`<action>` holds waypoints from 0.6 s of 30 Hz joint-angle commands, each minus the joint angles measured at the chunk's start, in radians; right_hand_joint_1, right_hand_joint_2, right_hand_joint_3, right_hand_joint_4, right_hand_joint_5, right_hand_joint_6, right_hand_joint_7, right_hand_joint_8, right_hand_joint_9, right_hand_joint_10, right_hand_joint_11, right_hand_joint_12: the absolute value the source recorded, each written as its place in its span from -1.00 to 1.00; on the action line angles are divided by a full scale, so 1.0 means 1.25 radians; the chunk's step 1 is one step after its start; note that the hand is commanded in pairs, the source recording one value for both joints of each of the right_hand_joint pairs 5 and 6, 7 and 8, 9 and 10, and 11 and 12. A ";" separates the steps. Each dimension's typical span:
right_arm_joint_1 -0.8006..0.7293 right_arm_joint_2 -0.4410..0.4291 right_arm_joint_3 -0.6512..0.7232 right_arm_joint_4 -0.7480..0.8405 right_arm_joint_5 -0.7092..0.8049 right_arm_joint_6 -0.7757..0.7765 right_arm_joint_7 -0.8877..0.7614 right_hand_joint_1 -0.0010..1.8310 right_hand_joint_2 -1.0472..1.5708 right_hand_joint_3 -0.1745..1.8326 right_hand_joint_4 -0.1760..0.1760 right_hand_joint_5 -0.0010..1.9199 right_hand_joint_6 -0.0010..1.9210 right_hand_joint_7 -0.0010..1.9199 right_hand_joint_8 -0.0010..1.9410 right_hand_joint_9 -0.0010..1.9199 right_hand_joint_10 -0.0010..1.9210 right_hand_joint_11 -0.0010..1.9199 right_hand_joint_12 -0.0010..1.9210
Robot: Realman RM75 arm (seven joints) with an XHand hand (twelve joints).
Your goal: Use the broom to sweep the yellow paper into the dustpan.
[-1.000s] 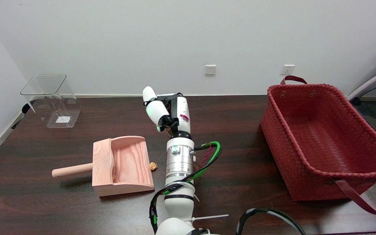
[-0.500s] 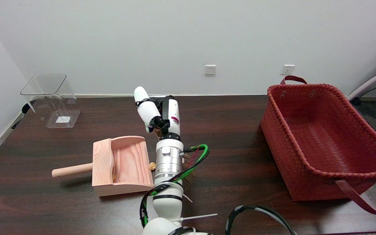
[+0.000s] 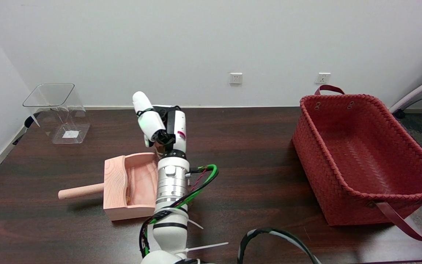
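Note:
The wooden dustpan lies left of centre, its round handle pointing left and its open mouth facing right. A small yellow scrap lies inside it near the back wall. My right hand hangs above the pan's far right corner, fingers curled around the broom, of which only a brown bit shows under the hand. My forearm covers the pan's right side and mouth. The bristles and the yellow paper ball are hidden behind the arm.
A red woven basket with straps fills the table's right side. A clear plastic container stands at the far left corner. Cables loop off my wrist to the right. A chair stands beyond the basket.
My right arm and hand have swung left, from beside the dustpan's mouth to over its right side. The yellow paper at the mouth and the bristles have gone out of sight behind the arm.

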 commanded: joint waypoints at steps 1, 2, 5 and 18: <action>0.025 -0.050 -0.029 -0.071 -0.002 -0.008 0.113 -0.44 1.00 -0.93 0.00 1.00 1.00 1.00 0.98 1.00 1.00 1.00 1.00; 0.030 -0.050 -0.029 -0.075 -0.002 -0.009 0.127 -0.44 1.00 -0.93 0.00 1.00 1.00 1.00 0.98 1.00 1.00 1.00 1.00; 0.048 -0.051 -0.029 -0.082 -0.002 -0.003 0.159 -0.45 1.00 -0.96 0.00 1.00 1.00 1.00 0.98 1.00 1.00 1.00 1.00; 0.054 -0.045 -0.013 0.005 -0.033 0.053 0.162 -0.46 1.00 -1.00 0.00 1.00 1.00 1.00 0.98 1.00 1.00 1.00 1.00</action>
